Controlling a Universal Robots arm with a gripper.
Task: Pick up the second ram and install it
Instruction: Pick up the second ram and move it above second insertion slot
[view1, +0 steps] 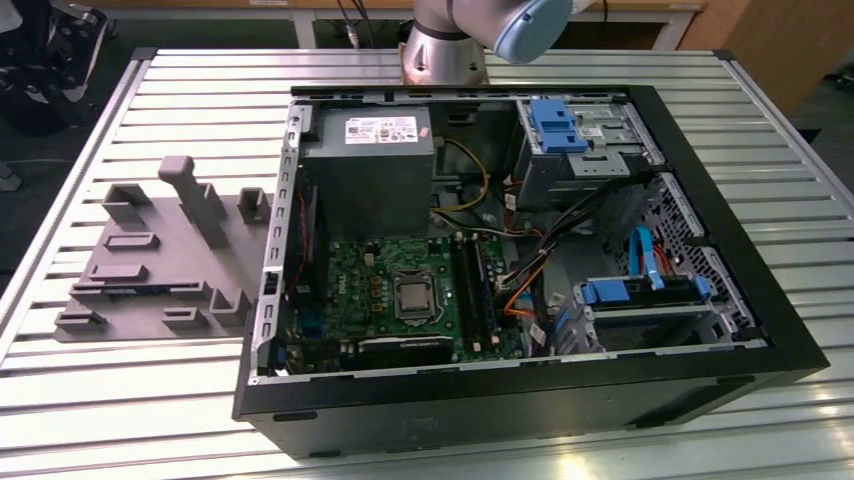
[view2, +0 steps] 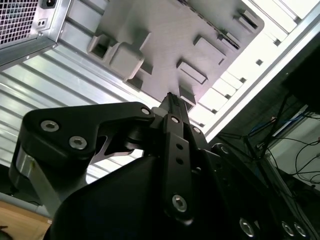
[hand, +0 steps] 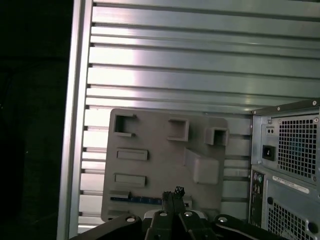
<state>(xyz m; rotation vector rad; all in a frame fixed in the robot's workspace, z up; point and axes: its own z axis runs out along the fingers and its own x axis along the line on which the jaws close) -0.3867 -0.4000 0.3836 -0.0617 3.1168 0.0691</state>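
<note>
My gripper (hand: 173, 192), pressed together and empty, faces the tray (view1: 147, 250) at the exterior view's left; descending so, I'd jab the ram (hand: 135, 199).

Gripper over the grey fixture
Gripper (hand: 172, 194), fingers pressed together, hangs over the fixture (hand: 160, 135); the 2nd ram (hand: 135, 199) sits slotted just beside.

Shiny metal table (view1: 134, 400), matt plastic fixture (view1: 174, 262)

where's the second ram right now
The second ram sits in a slot of the grey holder tray, on the exterior view's left of the open computer case; in the first wrist view the gripper shows right beside it.
</note>
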